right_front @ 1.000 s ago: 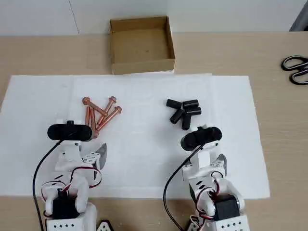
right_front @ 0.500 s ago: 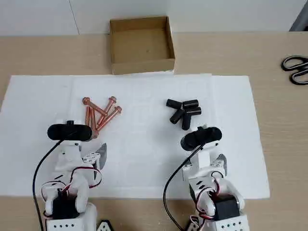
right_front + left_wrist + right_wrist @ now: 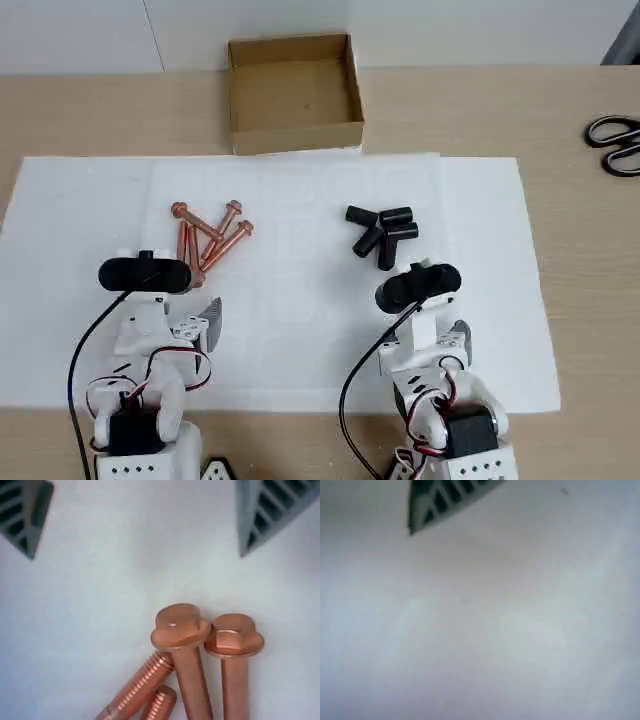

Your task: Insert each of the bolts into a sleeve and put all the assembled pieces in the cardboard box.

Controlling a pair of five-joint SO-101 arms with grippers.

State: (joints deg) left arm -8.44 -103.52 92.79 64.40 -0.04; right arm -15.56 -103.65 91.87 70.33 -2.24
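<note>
- Overhead, two arms are sitting side by side at the near edge of a wooden desk (image 3: pixel 500 110), both reaching over a white sheet (image 3: pixel 300 330) that is covering most of it.
- Several copper bolts (image 3: pixel 208 238) are lying loose in a fan on the sheet's left half, just ahead of the left arm.
- The left claw (image 3: pixel 136 555) is hanging over the sheet with its fingers spread wide apart and gripping nothing. Its wrist view is showing two bolt heads touching side by side near the fingertips, with two threaded ends lying beside them.
- A cluster of short black sleeves (image 3: pixel 382 232) is lying on the sheet's right half, just ahead of the right arm and well apart from the bolts.
- The right claw (image 3: pixel 457 338) is hovering over bare sheet on the near side of the sleeves. Whether it is apart or together cannot be told.
- The cardboard box (image 3: pixel 295 135) is standing open-topped at the sheet's far edge.
- A pair of scissors (image 3: pixel 615 143) is lying at the desk's right edge.
</note>
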